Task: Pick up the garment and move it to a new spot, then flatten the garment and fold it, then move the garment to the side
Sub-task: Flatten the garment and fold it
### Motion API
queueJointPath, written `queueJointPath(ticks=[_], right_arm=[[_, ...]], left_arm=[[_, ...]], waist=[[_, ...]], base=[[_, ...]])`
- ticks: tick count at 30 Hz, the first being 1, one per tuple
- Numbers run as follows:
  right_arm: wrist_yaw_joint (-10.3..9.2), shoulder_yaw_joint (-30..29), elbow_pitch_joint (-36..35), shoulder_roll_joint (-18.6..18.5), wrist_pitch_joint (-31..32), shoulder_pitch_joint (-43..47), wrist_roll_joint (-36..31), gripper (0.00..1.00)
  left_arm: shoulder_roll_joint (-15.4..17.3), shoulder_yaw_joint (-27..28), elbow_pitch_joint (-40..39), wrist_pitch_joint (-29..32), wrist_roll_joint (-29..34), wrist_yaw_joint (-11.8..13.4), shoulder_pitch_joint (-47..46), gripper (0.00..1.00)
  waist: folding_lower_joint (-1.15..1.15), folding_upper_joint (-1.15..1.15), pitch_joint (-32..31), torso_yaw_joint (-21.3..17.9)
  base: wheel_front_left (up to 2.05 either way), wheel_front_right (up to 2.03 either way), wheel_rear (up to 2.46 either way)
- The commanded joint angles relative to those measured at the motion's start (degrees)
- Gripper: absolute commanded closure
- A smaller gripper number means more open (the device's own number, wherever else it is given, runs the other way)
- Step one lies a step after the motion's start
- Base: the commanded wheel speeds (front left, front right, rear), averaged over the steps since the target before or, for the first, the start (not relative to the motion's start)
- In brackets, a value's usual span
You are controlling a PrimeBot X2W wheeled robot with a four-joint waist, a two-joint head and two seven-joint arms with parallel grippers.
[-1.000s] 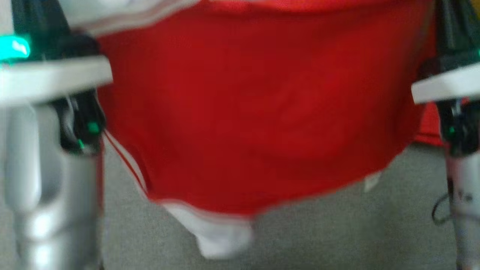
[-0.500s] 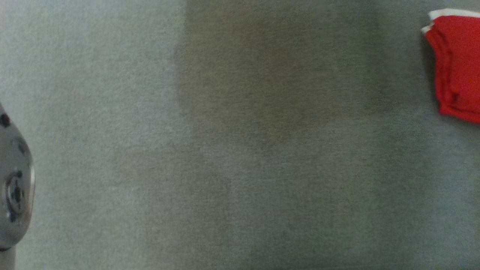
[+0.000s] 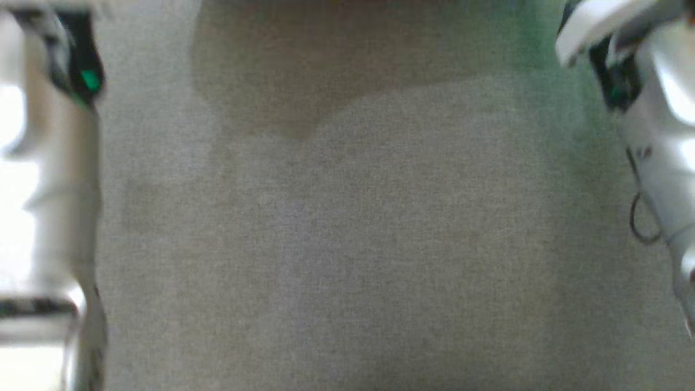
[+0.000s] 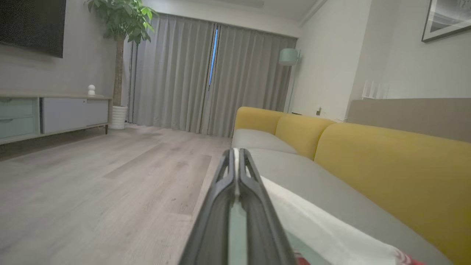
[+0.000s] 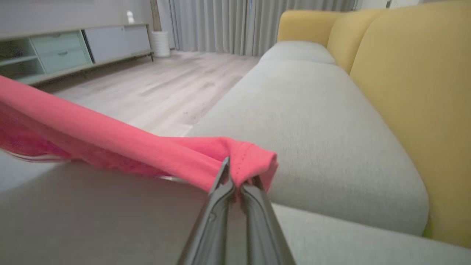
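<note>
The garment (image 5: 110, 143) is red with a white band. In the right wrist view it stretches off to the left above the grey sofa seat (image 5: 312, 121), and my right gripper (image 5: 235, 173) is shut on its folded hem. In the left wrist view my left gripper (image 4: 236, 151) is shut, a pale strip of cloth is pinched between its fingers, and the garment's white band (image 4: 323, 228) trails off to the lower right. The head view has my left forearm (image 3: 54, 190) and right forearm (image 3: 662, 136) at its edges, above the bare seat (image 3: 347, 244) with a broad shadow (image 3: 304, 81) at the top.
Yellow back cushions (image 5: 412, 92) line the far side of the sofa. Beyond the seat's front edge lies a wooden floor (image 4: 110, 176), with a low cabinet (image 4: 55, 114), a potted plant (image 4: 119, 22) and grey curtains (image 4: 206, 77) further off.
The head view has shifted a lot between frames. The red garment filled it a second ago and a separate folded red cloth showed at its right edge half a second ago; now it holds the seat, a shadow and both forearms.
</note>
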Motion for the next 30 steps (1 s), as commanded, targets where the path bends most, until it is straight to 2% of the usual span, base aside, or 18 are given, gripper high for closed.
queueJointPath(ticks=[1, 7, 12, 23, 30], right_arm=[[0.2, 1.4, -1.5, -0.6, 0.6, 0.7, 1.4, 1.0], [0.2, 10.9, -6.0, -4.2, 5.3, 10.1, 10.0, 1.0], [0.2, 16.5, -11.6, -8.2, 8.0, 16.6, 16.6, 1.0], [0.2, 22.4, -21.0, -13.2, 8.8, 28.1, 21.7, 1.0], [0.2, 21.9, -27.4, -14.5, 10.6, 36.5, 23.6, 1.0]], left_arm=[[2.6, 1.2, -3.3, -0.3, 0.1, -0.2, 1.5, 1.0], [2.5, -1.4, -9.4, -0.4, -1.2, -0.3, 19.1, 1.0], [4.9, -5.5, -14.4, 0.0, -4.0, -0.3, 30.3, 1.0], [9.0, -9.9, -26.3, 6.2, -5.8, 0.2, 47.6, 1.0], [10.2, -10.3, -37.2, 10.2, -6.8, 3.9, 58.7, 1.0]], waist=[[0.0, 0.0, -1.8, 0.2], [0.0, 0.0, -7.4, 0.3], [0.0, 0.0, -11.3, 0.1], [0.0, 0.0, -18.7, -0.6], [0.0, 0.0, -22.8, -1.3]], base=[[0.0, 0.0, 0.0], [0.0, 0.0, 0.0], [0.0, 0.0, 0.0], [0.0, 0.0, 0.0], [0.0, 0.0, 0.0]])
